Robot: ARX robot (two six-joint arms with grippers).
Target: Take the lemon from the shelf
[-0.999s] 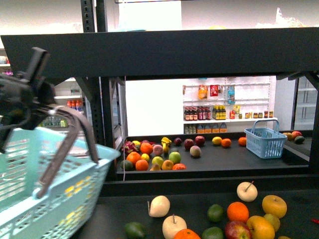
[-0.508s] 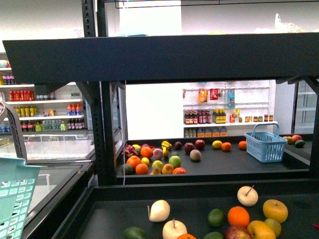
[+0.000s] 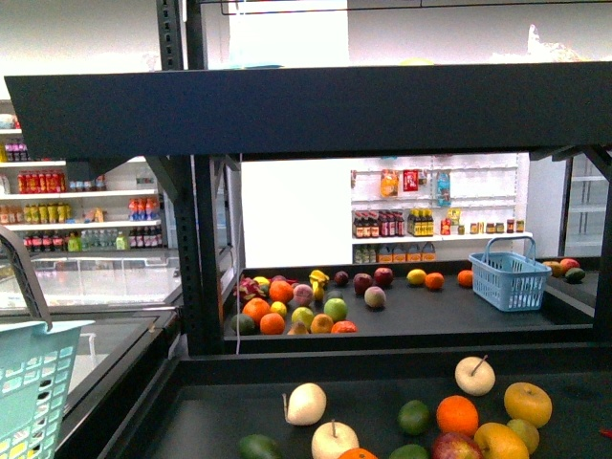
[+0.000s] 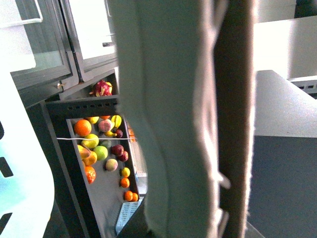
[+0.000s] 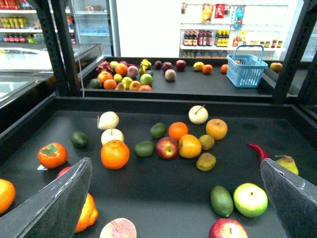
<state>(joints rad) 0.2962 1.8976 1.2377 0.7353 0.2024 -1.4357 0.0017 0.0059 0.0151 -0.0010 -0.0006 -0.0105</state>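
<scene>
On the shelf (image 5: 198,85), lemon (image 5: 198,66) lies well beyond the gaping, empty right hand (image 5: 178,208).

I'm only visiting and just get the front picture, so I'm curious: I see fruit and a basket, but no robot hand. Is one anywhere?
Observer: Yes. The right gripper shows in its own wrist view, with its dark fingers spread wide apart and nothing between them.
Operator: What fruit is near it that I miss?
Observer: A persimmon with a green leafy cap lies on the black shelf.
Operator: Anything else?
Observer: A green apple lies close to the other finger, beside an avocado.
</scene>
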